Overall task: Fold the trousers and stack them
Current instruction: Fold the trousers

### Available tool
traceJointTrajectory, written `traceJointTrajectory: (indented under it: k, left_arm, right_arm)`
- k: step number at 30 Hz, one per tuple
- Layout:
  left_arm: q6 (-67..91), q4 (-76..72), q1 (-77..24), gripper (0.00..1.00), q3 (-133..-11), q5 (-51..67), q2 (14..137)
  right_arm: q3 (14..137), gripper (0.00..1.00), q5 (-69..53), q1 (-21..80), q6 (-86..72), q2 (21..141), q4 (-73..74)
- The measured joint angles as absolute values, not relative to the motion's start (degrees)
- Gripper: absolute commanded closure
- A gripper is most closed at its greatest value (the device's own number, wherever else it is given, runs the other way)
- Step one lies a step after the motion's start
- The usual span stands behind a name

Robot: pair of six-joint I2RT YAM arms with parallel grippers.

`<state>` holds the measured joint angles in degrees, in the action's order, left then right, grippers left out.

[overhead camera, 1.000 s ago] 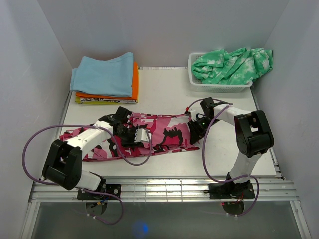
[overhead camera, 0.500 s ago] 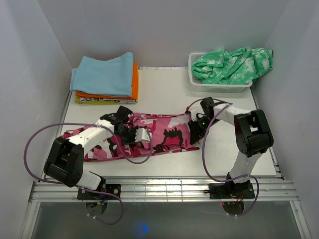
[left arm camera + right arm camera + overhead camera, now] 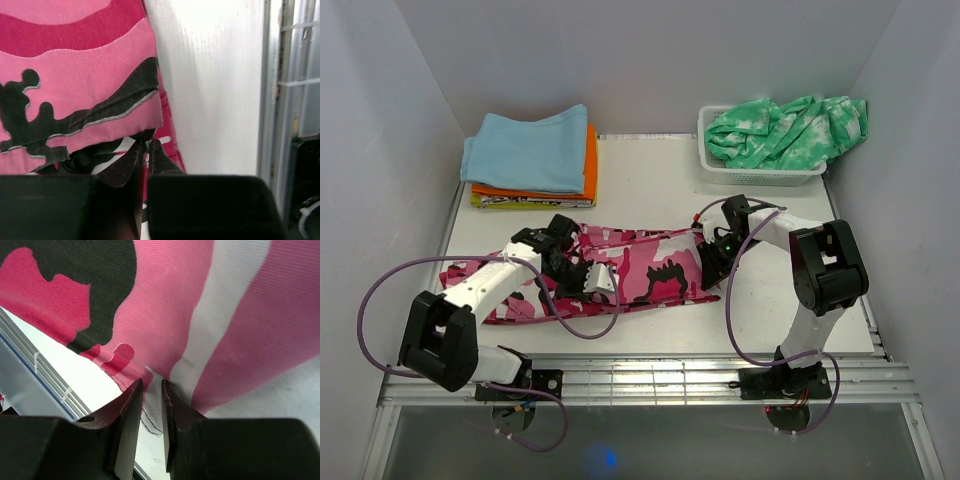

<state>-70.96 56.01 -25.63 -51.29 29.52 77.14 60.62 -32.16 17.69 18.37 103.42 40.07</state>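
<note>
Top view: pink camouflage trousers [image 3: 660, 270] stretched sideways across the near half of the counter [image 3: 650, 180], between the two arms. Left jaws down on the middle of them, right jaws at the right end.

Left wrist: jaws pinched together on a folded edge of the trousers.

Right wrist: jaws nearly closed, clamping the trousers' edge just off the counter.

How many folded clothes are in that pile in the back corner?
3: light blue garment on top, orange garment under it, yellow garment at the bottom. Others may be hidden.
</note>
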Motion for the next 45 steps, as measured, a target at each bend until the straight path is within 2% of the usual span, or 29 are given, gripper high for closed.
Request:
traceJointTrajectory:
  k: [2,4,11,16,19,22,30,39,45]
  left_arm:
    - [-71.4,56.2,-25.6,0.70,-50.3,29.5,77.3]
    - [-70.7,57.0,-25.7,0.64,-49.8,28.9,77.6]
    - [-65.2,59.2,-25.6,0.58,-54.0,28.9,76.5]
    - [-54.6,57.4,-22.0,0.53,-61.9,28.8,76.4]
    - [-46.1,55.3,-18.6,0.52,-67.4,27.2,80.7]
    - [-39.7,53.8,-17.3,0.39,-71.5,25.8,87.2]
    - [-26.3,53.3,-17.3,0.40,-74.2,23.3,99.3]
    - [-20.1,53.4,-17.3,0.44,-74.3,23.2,100.1]
    - [-17.7,54.0,-17.3,0.44,-74.2,23.3,100.1]
  right_arm:
    - [60.6,0.72,-32.1,17.7,18.4,103.4,40.1]
    - [60.6,0.72,-32.1,17.7,18.4,103.4,40.1]
    - [60.9,0.72,-32.1,17.7,18.7,103.4,40.4]
    - [61.0,0.72,-32.1,17.8,19.1,103.4,40.5]
    - [61.0,0.72,-32.1,17.8,19.3,103.4,40.5]
    - [61.0,0.72,-32.1,17.8,19.6,103.3,40.5]
    - [61.0,0.67,-31.5,17.8,20.2,101.3,40.5]
    - [61.0,0.64,-30.6,17.8,21.6,99.4,40.5]
    - [61.0,0.64,-29.9,17.8,22.1,99.4,40.5]
